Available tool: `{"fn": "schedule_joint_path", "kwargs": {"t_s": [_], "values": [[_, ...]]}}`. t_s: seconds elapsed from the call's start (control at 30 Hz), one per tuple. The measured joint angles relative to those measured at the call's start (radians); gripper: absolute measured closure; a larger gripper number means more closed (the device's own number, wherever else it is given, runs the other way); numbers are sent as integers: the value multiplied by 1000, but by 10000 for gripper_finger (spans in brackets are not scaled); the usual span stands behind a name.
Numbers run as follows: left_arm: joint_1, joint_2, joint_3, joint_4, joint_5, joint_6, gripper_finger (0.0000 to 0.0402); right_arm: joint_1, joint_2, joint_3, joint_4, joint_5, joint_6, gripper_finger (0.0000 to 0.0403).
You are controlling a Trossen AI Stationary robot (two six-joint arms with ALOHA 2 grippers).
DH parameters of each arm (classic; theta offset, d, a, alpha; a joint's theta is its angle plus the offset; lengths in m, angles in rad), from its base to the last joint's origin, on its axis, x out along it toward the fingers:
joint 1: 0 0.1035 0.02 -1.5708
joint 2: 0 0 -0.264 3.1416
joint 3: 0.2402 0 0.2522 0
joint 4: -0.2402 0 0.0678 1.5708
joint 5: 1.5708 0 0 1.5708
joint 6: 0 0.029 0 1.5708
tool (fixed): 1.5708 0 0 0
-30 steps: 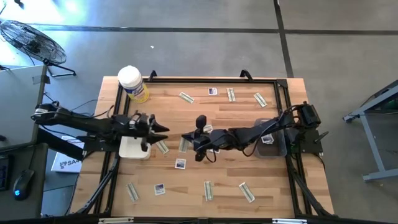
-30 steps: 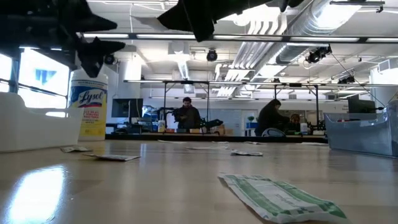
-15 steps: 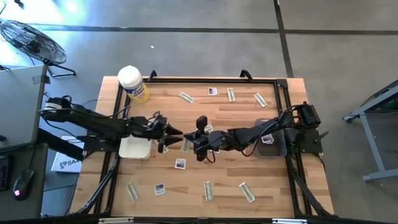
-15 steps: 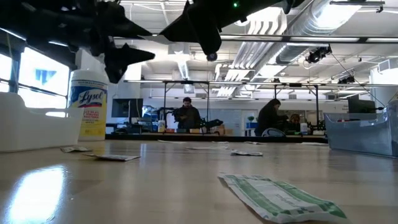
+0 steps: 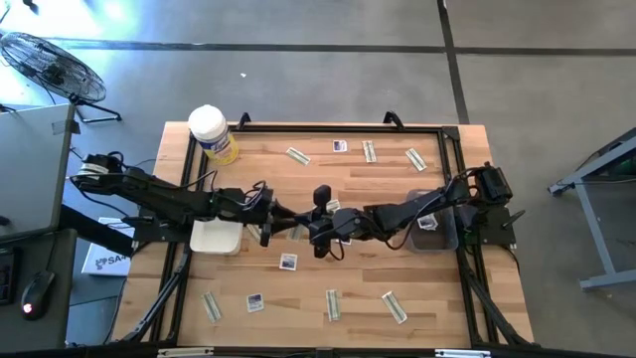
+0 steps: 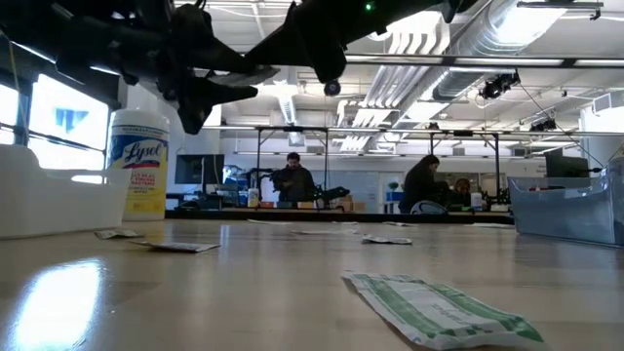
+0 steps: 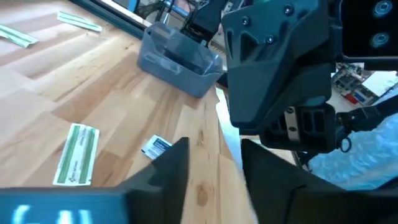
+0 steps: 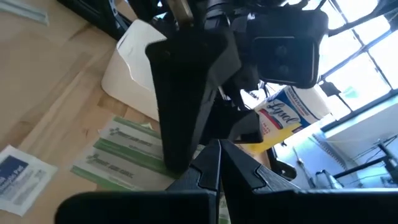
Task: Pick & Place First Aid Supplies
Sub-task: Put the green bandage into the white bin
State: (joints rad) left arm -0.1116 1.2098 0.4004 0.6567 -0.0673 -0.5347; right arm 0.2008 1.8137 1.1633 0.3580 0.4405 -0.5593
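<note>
Over the middle of the wooden table (image 5: 417, 288), both grippers are raised nose to nose, well clear of the surface as seen in the low view. The right gripper (image 5: 316, 235) is pinched fully shut, and what looks like a thin pale strip can be made out edge-on between its tips in the left wrist view, though it can't be confirmed as a packet. The left gripper (image 5: 281, 221) is parted, its two fingers straddling that same spot, so a handover is probably being set up.

The first aid supplies are scattered flat all over the table: pale green-printed wrapped strips (image 5: 332, 304) and small white squares with blue print (image 5: 288, 263). A couple of strips (image 8: 118, 152) lie side by side beside the white tray (image 5: 214, 237) on the left; a grey bin (image 5: 433, 231) sits on the right.

These packets would be expected to be featherlight, floppy and a bit slick, lying flush on the wood. A pinch across the narrow width near one end is likely the best bet.
</note>
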Motion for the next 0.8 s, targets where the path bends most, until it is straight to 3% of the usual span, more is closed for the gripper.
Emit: {"fn": "schedule_joint_path", "kwargs": {"t_s": [0.17, 0.23, 0.53, 0.8], "values": [[0, 0, 0, 0, -3, 17, 370, -5, 0, 0, 0, 0, 24, 395], [0, 0, 0, 0, -6, 33, 392, -7, 0, 0, 9, 5, 46, 391], [0, 0, 0, -21, -6, 74, 397, -13, 0, 0, 23, 81, 70, 350], [0, 0, 0, -44, -6, 149, 400, -13, -12, 0, 71, 176, 291, 298]]}}
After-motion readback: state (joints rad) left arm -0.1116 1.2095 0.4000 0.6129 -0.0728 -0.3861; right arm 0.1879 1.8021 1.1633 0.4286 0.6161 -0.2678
